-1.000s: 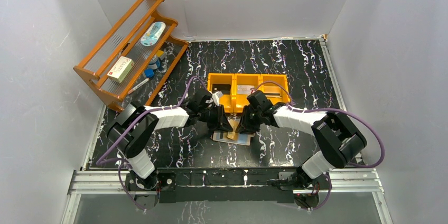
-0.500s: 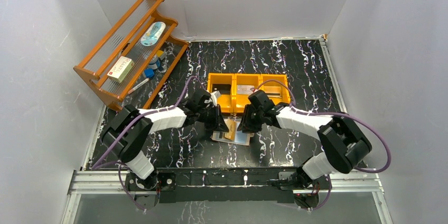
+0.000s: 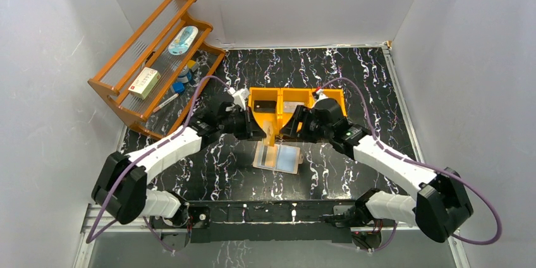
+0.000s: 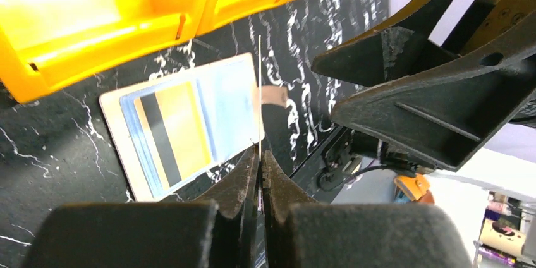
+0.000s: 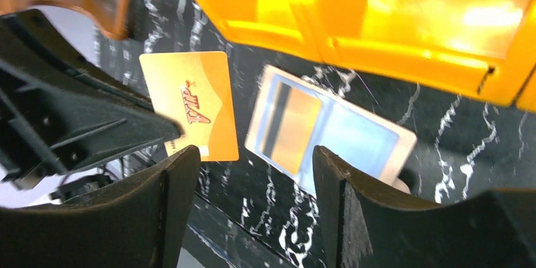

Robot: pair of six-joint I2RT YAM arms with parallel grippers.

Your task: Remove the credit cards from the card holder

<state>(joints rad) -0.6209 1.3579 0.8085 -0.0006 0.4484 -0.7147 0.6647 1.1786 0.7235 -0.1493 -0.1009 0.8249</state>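
Note:
The card holder lies open on the black table, tan rim around silvery-blue sleeves. One orange credit card with a black stripe still sits in its left sleeve. My left gripper is shut on another orange credit card marked VIP. It holds that card upright above the table, between the holder and the tray. In the left wrist view the held card shows edge-on as a thin line. My right gripper is open and empty, hovering above the holder's far side.
The orange three-compartment tray stands just behind both grippers and holds a few flat items. A wooden rack with small packets leans at the back left. White walls close in the table on three sides.
The left gripper shut on the orange card and lifted it out of the holder toward the tray. The right gripper opened and rose off the holder. Both arms stretched forward.

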